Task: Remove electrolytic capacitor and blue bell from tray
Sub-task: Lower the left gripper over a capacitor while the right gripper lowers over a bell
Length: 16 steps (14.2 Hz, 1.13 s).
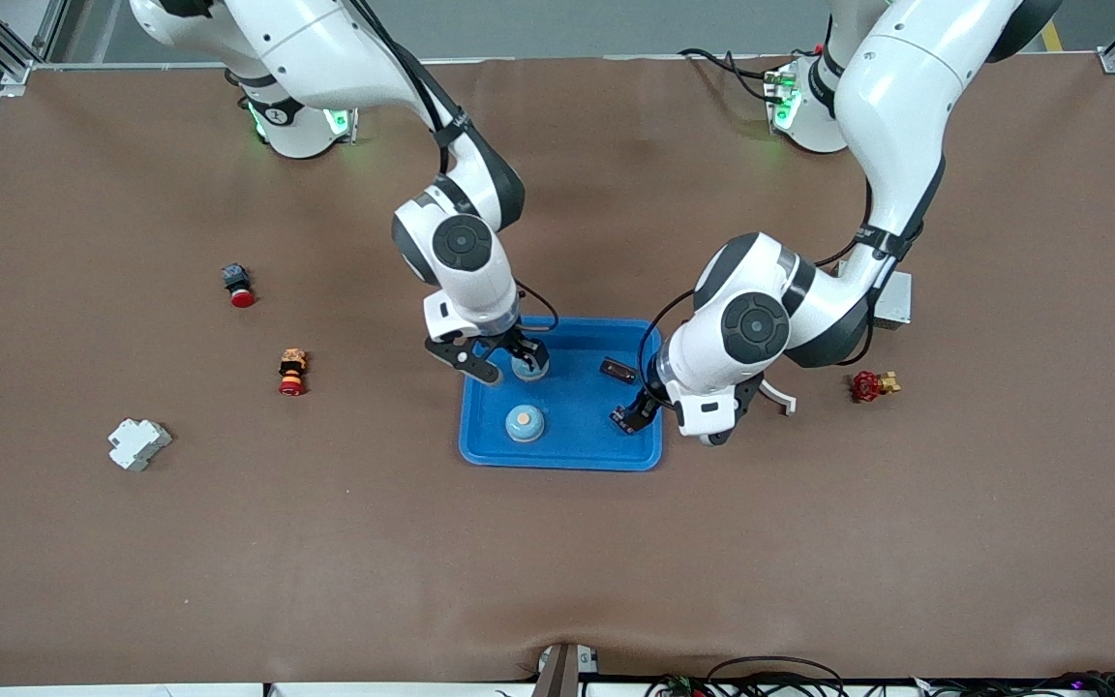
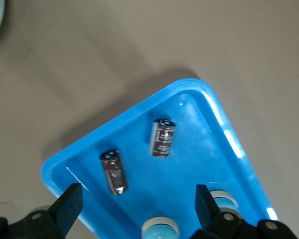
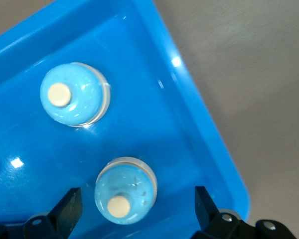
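A blue tray [image 1: 567,450] lies mid-table. Two light-blue bells rest in it: one [image 1: 525,422] nearer the front camera, the other [image 1: 527,369] right under my right gripper [image 1: 504,360]. In the right wrist view that gripper [image 3: 134,209] is open, its fingers apart on either side of one bell [image 3: 125,190], with the second bell [image 3: 74,94] beside it. Two dark capacitors [image 2: 162,138] [image 2: 113,172] lie in the tray toward the left arm's end. My left gripper [image 1: 656,422] [image 2: 134,206] hangs open over that end, holding nothing.
Toward the right arm's end lie two red-button parts [image 1: 240,287] [image 1: 292,373] and a white block [image 1: 138,443]. Toward the left arm's end are a red valve [image 1: 869,385], a grey box [image 1: 892,300] and a white curved piece [image 1: 778,395].
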{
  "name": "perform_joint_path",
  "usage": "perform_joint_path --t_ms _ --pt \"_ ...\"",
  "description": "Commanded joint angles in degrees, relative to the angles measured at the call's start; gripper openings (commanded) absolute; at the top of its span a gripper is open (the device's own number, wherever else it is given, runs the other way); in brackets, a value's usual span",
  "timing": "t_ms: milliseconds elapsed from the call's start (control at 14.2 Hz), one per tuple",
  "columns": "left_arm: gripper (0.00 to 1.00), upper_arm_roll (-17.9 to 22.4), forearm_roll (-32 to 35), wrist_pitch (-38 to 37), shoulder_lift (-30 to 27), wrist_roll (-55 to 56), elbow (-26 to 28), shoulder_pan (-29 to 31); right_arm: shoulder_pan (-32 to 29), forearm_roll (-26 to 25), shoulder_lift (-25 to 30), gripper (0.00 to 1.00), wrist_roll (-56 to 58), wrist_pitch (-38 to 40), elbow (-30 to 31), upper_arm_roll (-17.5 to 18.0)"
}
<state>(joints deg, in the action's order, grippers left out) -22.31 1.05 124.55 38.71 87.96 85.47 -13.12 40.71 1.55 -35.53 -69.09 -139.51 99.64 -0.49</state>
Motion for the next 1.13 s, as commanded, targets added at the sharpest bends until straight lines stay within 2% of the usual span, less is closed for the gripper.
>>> perform_joint_path --t_ms 0,282,635,988,1058 --pt "1.00 0.69 1.42 1.93 1.45 5.27 -1.36 -1.91 1.30 -0.15 -4.01 1.00 -2.01 0.64 -5.15 -0.74" --pt "1.00 5.34 1.42 4.39 3.30 8.88 -1.36 -7.43 1.56 -0.15 -5.33 1.00 -2.10 0.55 -5.95 -0.74" --pt "1.00 5.79 1.50 3.34 5.14 9.07 -0.48 -10.08 1.74 -0.24 -6.30 1.00 -2.10 0.47 -5.95 -0.74" --pt "1.00 6.66 1.59 0.08 5.32 8.98 1.18 -10.09 1.82 -0.15 -6.39 1.00 -2.19 0.47 -6.03 -0.74" --pt "1.00 6.84 1.59 0.08 5.50 8.98 1.36 -10.17 2.17 -0.15 -6.39 0.90 -2.63 0.47 -6.21 -0.74"
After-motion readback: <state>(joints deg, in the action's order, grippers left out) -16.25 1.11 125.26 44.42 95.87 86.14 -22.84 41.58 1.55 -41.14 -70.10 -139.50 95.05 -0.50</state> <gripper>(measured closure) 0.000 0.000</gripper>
